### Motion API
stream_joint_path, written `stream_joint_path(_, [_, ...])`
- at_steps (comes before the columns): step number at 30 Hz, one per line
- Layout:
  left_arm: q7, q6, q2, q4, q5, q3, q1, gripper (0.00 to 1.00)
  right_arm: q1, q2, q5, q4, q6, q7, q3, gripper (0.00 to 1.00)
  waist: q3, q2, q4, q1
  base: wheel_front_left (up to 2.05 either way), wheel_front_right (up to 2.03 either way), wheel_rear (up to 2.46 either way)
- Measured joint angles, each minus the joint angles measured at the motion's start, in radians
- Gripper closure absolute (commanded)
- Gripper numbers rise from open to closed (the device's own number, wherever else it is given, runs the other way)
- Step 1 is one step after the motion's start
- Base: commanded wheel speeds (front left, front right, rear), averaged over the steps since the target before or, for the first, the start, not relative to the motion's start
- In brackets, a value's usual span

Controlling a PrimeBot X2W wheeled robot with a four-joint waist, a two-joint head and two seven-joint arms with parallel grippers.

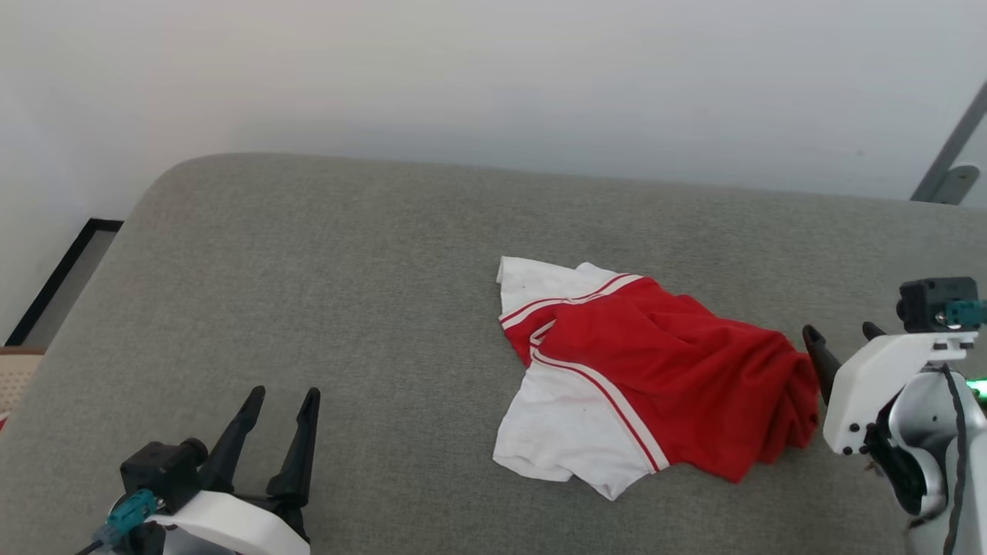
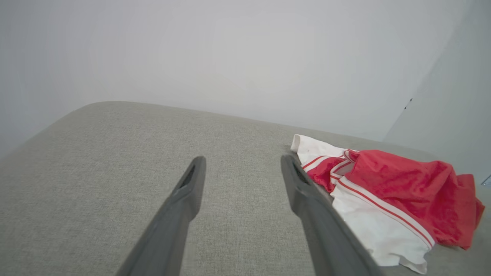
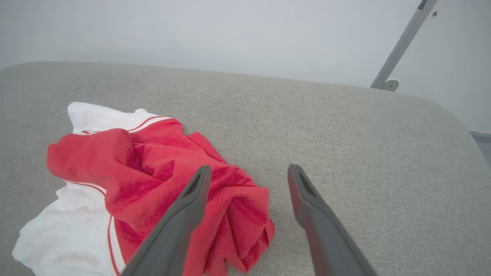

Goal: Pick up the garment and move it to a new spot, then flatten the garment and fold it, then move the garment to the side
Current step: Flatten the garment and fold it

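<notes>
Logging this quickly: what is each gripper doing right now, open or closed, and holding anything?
Left gripper: open, empty, above the grey cushion.
Right gripper: open, holding nothing, beside the crumpled red-and-white T-shirt.

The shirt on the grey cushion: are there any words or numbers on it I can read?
None can be read. The garment lies crumpled on the grey cushion, showing plain red cloth, white sleeves and red-and-white stripes. No letters, numbers or logos are visible on its folds.
</notes>
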State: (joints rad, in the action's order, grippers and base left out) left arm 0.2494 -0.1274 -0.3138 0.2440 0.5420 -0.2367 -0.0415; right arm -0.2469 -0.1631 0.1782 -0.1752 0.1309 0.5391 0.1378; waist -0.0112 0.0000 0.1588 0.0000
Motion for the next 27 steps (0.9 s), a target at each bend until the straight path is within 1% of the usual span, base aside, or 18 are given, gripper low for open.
stream_joint_path(6, [-0.001,0.0,-0.008,-0.001,0.004,-0.011,-0.008,0.0,0.068,0.039,0.006,0.111,0.0,-0.011,-0.024,0.0,-0.005,0.0,-0.019,0.0,0.0,0.0,0.0])
stream_joint_path(9, [-0.001,0.0,-0.007,0.0,0.004,-0.018,-0.008,0.0,0.099,0.051,0.022,0.15,0.0,-0.006,-0.067,0.0,-0.006,0.0,-0.018,0.0,0.0,0.0,0.0])
stream_joint_path(14, [-0.001,0.0,-0.007,0.003,0.003,-0.025,-0.008,0.0,0.134,0.062,0.043,0.187,0.0,0.01,-0.17,0.0,-0.006,0.0,-0.005,0.0,0.0,0.0,0.0])
stream_joint_path(17, [-0.001,0.004,-0.006,0.004,0.003,-0.026,-0.008,0.0,0.138,0.065,0.054,0.184,0.0,0.021,-0.223,0.0,-0.005,0.0,0.009,0.0,0.0,0.0,0.0])
stream_joint_path(22, [0.003,0.016,-0.002,0.005,-0.004,-0.022,-0.01,0.0,0.129,0.064,0.056,0.136,0.0,0.042,-0.286,0.0,0.002,0.0,0.04,0.0,0.0,0.0,0.0])
stream_joint_path(27, [0.007,0.046,0.01,0.01,-0.015,0.002,-0.027,0.0,0.08,0.047,0.037,0.058,0.0,0.071,-0.325,0.0,0.025,0.0,0.076,0.0,0.0,0.0,0.0])
